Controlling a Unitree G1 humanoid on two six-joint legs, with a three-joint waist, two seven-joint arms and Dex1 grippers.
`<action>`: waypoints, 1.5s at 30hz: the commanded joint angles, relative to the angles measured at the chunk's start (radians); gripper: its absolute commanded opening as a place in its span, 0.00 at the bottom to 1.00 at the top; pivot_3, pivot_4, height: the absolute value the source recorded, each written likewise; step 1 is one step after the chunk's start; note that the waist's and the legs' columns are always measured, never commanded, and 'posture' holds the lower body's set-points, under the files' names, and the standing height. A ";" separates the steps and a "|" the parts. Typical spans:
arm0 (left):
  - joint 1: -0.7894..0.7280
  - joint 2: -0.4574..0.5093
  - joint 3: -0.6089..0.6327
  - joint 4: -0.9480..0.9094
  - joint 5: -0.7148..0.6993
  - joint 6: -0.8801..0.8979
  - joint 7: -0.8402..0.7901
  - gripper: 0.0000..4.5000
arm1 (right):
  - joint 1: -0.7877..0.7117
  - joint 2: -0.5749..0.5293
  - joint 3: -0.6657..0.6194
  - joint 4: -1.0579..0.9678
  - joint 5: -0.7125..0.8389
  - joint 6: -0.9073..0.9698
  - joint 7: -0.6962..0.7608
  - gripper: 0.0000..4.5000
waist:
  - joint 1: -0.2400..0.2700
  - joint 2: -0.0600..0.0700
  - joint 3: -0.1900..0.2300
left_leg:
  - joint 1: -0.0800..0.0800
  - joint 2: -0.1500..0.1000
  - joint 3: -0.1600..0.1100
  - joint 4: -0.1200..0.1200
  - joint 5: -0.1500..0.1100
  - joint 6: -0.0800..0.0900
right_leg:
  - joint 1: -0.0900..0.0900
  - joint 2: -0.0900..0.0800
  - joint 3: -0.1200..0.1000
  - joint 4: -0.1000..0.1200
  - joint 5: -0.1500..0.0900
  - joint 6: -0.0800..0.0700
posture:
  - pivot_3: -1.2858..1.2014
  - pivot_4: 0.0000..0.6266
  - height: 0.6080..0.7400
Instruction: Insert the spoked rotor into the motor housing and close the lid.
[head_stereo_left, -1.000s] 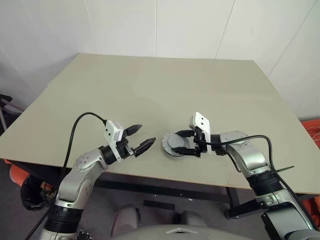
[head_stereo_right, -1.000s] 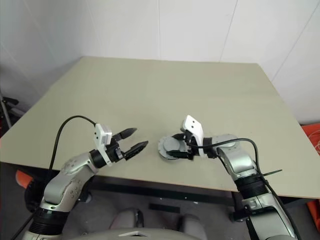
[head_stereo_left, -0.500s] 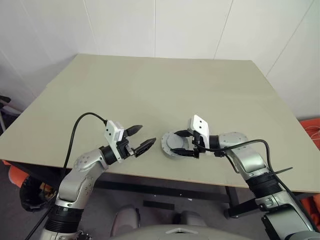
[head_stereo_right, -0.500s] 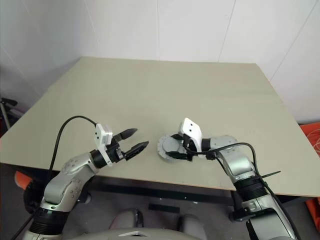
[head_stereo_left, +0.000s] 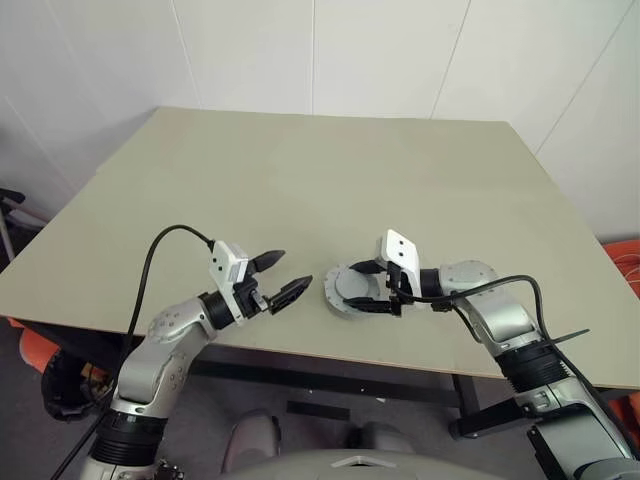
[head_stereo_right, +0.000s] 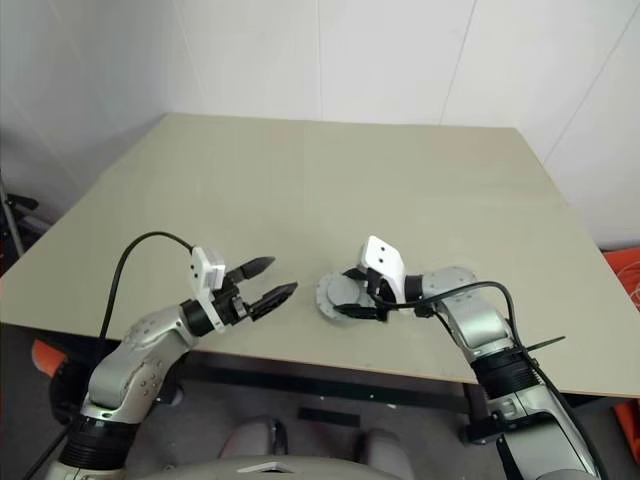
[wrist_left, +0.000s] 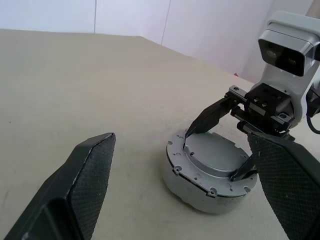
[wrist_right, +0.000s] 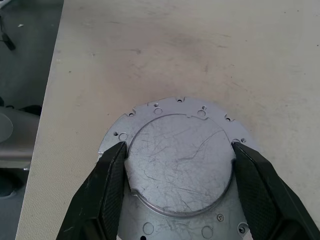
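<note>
The motor housing (wrist_left: 200, 192) is a thick pale grey puck standing near the table's front edge. On top of it lies the lid (wrist_right: 180, 165), a grey plate with small holes round a raised, scratched round centre. My right gripper (head_stereo_left: 352, 287) reaches in from the right and is shut on that raised centre, one fingertip (wrist_left: 192, 132) against each side. My left gripper (head_stereo_left: 297, 267) hovers a little to the left of the housing, open and holding nothing. The spoked rotor is hidden.
The beige table (head_stereo_left: 320, 180) stretches bare far behind the housing to the white wall. Its front edge (head_stereo_left: 300, 350) runs just below both grippers. Orange items (head_stereo_left: 625, 260) sit on the floor at the right, beyond the table's side.
My right wrist has rolled slightly while its fingers stay on the lid. The left gripper and the housing have not moved.
</note>
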 joint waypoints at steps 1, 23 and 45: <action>0.000 -0.002 0.006 -0.043 -0.010 -0.010 -0.001 1.00 | -0.006 -0.010 0.018 0.034 -0.046 0.001 -0.026 0.71 | -0.001 0.000 0.000 | 0.000 0.000 0.000 0.000 0.000 0.000 | 0.000 0.000 0.000 0.000 0.000 0.000 | 0.52 0.00 1.00; -0.173 0.030 -0.071 0.180 0.082 -0.037 -0.107 1.00 | -0.012 -0.017 0.055 0.047 -0.047 0.034 -0.021 0.71 | 0.000 0.000 -0.001 | 0.003 0.000 0.000 0.001 0.000 -0.001 | 0.003 0.000 0.000 0.000 -0.003 0.005 | 0.52 0.00 1.00; -0.524 -0.106 -0.211 0.727 0.266 -0.323 -0.440 0.01 | -0.004 -0.015 0.050 0.019 -0.040 0.063 -0.042 0.71 | 0.001 -0.001 -0.002 | 0.002 0.000 0.000 0.000 0.001 -0.001 | 0.002 -0.001 0.000 0.000 0.000 -0.001 | 0.52 0.00 1.00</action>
